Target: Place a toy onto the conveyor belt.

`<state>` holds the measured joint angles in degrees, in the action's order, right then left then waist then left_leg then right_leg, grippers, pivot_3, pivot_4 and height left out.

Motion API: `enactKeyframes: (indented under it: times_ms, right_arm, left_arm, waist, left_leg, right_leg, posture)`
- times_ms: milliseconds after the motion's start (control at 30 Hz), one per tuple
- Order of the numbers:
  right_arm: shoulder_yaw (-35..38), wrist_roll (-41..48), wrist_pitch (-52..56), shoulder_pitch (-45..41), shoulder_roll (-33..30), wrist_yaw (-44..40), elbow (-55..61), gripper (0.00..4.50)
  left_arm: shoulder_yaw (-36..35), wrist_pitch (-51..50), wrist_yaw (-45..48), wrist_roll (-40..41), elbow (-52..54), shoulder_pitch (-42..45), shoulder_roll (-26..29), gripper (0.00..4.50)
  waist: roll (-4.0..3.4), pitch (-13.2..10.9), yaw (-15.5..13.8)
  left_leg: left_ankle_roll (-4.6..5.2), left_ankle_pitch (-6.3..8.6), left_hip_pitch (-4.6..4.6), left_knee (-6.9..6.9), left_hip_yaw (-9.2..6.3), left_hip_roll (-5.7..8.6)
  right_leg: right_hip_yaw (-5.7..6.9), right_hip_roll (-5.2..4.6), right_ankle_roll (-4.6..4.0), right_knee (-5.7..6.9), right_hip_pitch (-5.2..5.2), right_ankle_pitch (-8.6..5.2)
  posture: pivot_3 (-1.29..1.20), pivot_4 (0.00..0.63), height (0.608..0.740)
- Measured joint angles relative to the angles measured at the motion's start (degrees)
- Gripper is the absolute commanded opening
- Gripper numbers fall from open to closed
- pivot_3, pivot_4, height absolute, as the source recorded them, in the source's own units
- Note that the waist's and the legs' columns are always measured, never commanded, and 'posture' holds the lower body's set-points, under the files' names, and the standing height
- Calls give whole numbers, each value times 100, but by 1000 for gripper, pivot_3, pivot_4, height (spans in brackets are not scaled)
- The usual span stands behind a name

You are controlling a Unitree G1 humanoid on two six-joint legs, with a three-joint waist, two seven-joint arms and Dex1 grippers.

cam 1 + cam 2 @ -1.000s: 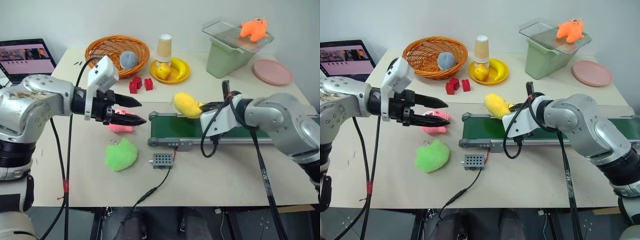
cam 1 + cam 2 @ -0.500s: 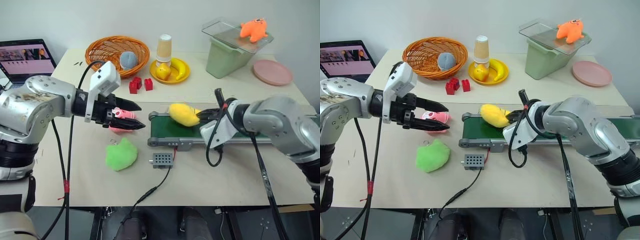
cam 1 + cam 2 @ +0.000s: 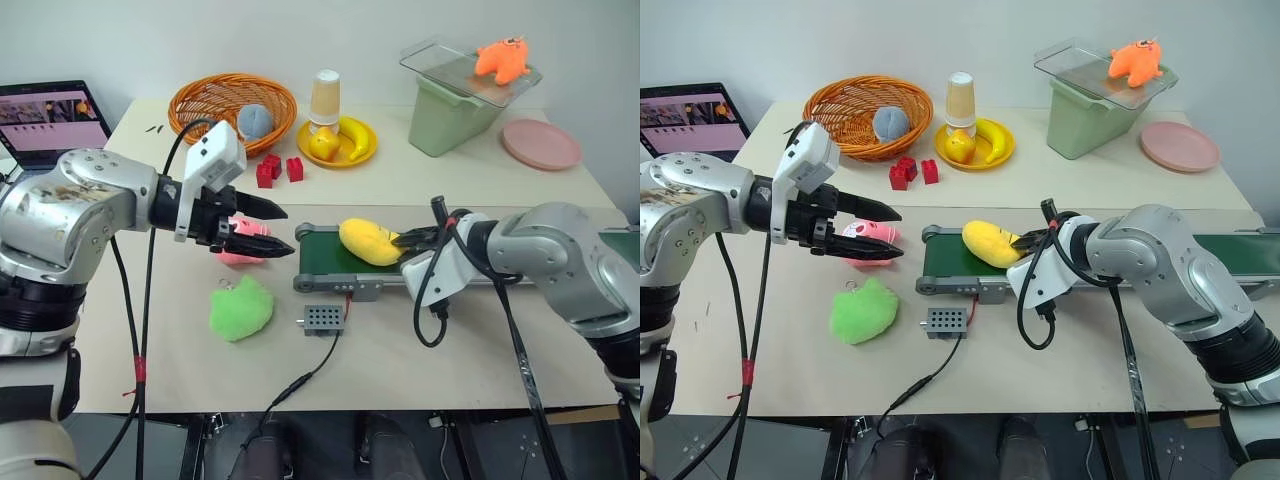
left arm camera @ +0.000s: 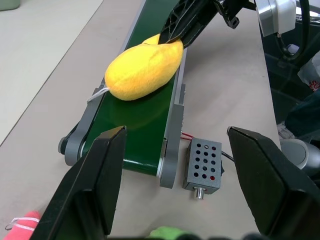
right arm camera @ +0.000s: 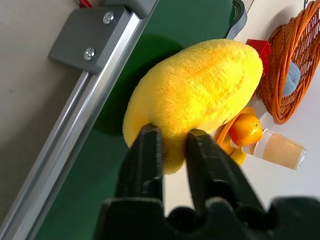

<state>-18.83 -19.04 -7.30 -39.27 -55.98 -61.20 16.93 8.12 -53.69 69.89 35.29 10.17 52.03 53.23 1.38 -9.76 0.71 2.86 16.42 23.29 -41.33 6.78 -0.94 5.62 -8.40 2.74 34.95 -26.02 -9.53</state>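
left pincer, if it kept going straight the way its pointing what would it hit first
Probably the green conveyor belt or the yellow plush toy on it, which lie ahead of the open left pincer fingers in its wrist view. The small grey perforated box on the table sits just beside that line; depth is unclear.

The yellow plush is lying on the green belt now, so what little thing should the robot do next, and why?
Probably open the right hand wider and draw it back. The yellow plush toy already rests on the conveyor belt, yet the fingers sit close around its end, so pulling away first might drag it off.
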Motion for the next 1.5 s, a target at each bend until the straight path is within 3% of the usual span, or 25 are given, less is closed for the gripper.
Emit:
enactKeyframes:
  times_ms: [233,700,1000,1333,1500]
  right_arm:
    - [163,255,462,1,104,-276,197,4492]
    - [821,2111,3186,-782,65,-1334,1192,4492]
    - [2155,4653,7164,-1522,305,-1095,1088,4492]
    - [2736,5494,8242,-1137,491,-136,200,4492]
    - [2806,5963,8536,-1107,561,115,169,4492]
  left_arm:
    - [0,4,42,-119,-84,87,-87,3432]
    - [7,21,97,-248,-213,107,-222,3432]
    - [-55,243,289,-294,-264,33,51,3432]
    - [-251,622,485,-626,-545,-1006,881,3432]
    - [-591,944,486,-619,-570,-1226,931,3432]
  waist:
    - [0,0,-3]
    - [0,0,-13]
    - [1,1,-20]
    - [0,1,-7]
    - [1,1,-35]
  left_leg:
    - [0,0,1,0,-2,1]
    - [6,3,4,-3,-7,2]
    - [13,7,6,-6,-11,0]
    - [14,8,13,-1,-4,2]
    - [14,8,12,-2,-6,1]
  right_leg:
    - [0,0,-9,0,0,5]
    - [2,0,-34,0,0,21]
    - [2,0,-41,1,0,26]
    - [0,-2,-41,1,-10,25]
    - [1,-2,-41,0,-7,25]
  posture:
    - [0,150,734]
    - [0,150,734]
    - [0,150,734]
    - [0,150,734]
    - [0,150,734]
